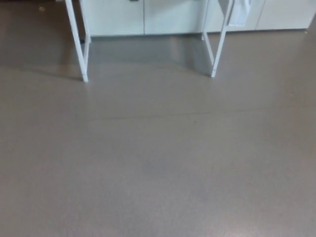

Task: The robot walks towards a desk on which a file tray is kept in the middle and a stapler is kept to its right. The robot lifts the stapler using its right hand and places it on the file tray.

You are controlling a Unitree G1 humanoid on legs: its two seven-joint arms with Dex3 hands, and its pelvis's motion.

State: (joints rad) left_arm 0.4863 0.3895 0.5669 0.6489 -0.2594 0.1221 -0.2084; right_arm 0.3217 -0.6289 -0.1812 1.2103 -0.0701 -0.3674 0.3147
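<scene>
Only the lower part of the desk shows, at the top of the head view. Its white left legs and right legs stand on a grey-brown floor. The desk top, the file tray and the stapler lie outside the picture. Neither of my hands nor any part of my arms shows.
Pale cabinet fronts run along the wall behind the desk legs. A white panel hangs by the right legs. Bare floor stretches from the legs to the bottom edge of the picture.
</scene>
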